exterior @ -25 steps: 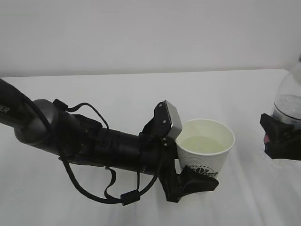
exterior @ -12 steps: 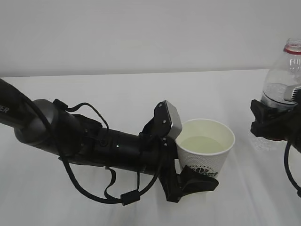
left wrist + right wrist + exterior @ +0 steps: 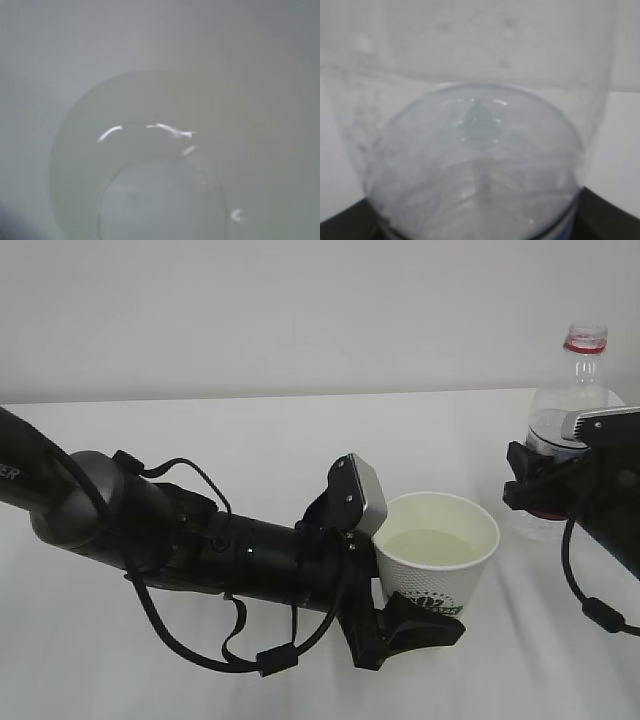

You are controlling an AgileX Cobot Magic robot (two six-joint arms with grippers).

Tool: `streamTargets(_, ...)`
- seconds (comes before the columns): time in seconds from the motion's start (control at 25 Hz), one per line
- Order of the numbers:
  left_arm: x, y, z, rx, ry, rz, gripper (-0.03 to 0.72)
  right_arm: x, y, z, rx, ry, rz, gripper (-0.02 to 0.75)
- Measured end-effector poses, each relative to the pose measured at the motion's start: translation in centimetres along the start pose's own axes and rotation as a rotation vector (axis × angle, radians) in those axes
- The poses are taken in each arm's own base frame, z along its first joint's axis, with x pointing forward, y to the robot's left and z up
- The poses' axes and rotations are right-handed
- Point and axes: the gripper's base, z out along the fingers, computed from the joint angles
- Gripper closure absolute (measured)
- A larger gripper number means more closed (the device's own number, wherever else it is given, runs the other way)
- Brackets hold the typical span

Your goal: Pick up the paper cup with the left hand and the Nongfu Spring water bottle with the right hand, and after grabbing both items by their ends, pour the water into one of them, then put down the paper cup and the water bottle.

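Observation:
The white paper cup (image 3: pixel 437 562) with its dark green logo stands upright at centre right. My left gripper (image 3: pixel 415 595) is shut on its lower half, with one black finger (image 3: pixel 412 628) across the front. Pale water (image 3: pixel 432 545) fills part of the cup. The left wrist view looks straight into the cup (image 3: pixel 150 95) at the water (image 3: pixel 160 200). At the right, the clear Nongfu Spring water bottle (image 3: pixel 568 405) stands upright with its red neck ring on top. My right gripper (image 3: pixel 545 490) is shut on its body. The bottle (image 3: pixel 475 150) fills the right wrist view, with dark fingers (image 3: pixel 605 210) at the bottom corners.
The white table (image 3: pixel 250 440) runs back to a plain white wall. The bulky left arm with its cables (image 3: pixel 180 540) lies low across the left and middle. A gap of table separates the cup from the bottle.
The right gripper has carried the bottle leftward into view, and it now stands upright with its neck showing. The left arm and the cup have not moved.

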Motion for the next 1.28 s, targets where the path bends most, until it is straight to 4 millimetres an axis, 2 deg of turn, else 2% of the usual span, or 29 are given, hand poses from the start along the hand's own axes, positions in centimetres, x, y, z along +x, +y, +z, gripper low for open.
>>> streamTargets(0.4, 0.0, 0.0, 0.0, 0.0, 0.001, 0.0, 0.141, 1.0, 0.1, 2.4, 0.0, 0.004, 0.0, 0.256)
streamTargets(1.0, 0.0, 0.0, 0.0, -0.001, 0.002, 0.0, 0.145, 1.5, 0.1, 2.9, 0.009, 0.009, 0.004, 0.255)
streamTargets(1.28, 0.0, 0.0, 0.0, -0.001, 0.002, 0.0, 0.148, 1.6, 0.1, 2.9, 0.011, 0.01, 0.004, 0.178)
